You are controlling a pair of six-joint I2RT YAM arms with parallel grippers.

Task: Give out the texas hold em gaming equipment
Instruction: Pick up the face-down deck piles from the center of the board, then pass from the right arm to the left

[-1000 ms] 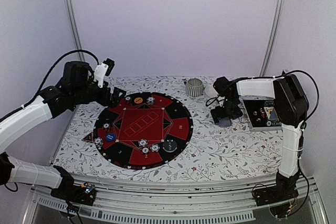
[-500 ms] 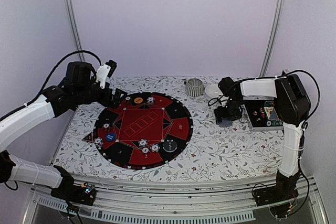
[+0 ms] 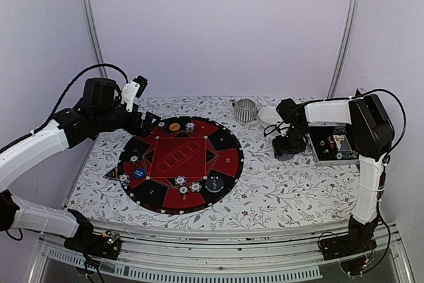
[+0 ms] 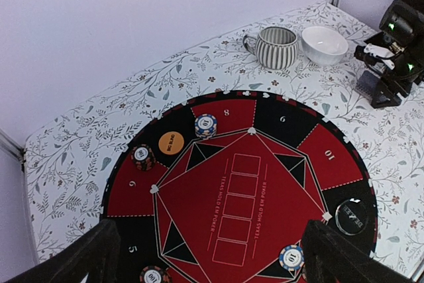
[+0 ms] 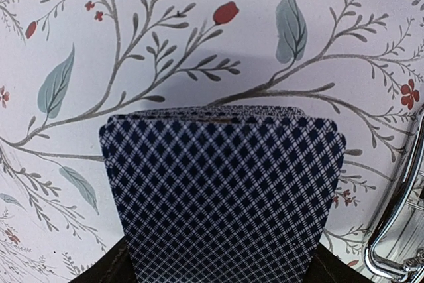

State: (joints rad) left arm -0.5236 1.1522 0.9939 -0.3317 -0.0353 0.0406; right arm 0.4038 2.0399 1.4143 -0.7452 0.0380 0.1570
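A stack of playing cards (image 5: 222,197) with blue diamond-pattern backs fills the right wrist view, lying on the floral tablecloth. My right gripper (image 5: 218,266) has a dark finger against each long side of the stack; in the top view it (image 3: 289,145) hangs low to the right of the mat. Poker chips lie on the round red-and-black mat (image 4: 278,117): an orange one (image 4: 171,142), a blue-and-white one (image 4: 205,124), a black one (image 4: 142,155) and another blue one (image 4: 291,257). My left gripper (image 4: 211,230) hovers open over the mat's left side, holding nothing.
A ribbed grey cup (image 4: 277,47) and a white bowl (image 4: 324,44) stand behind the mat. A case (image 3: 334,145) with small items sits at the right table edge, its metal rim (image 5: 397,230) close to the cards. A clear disc (image 4: 350,215) rests on the mat.
My right gripper stayed low over the cards, and its jaws narrowed around them. The left arm shifted only slightly.
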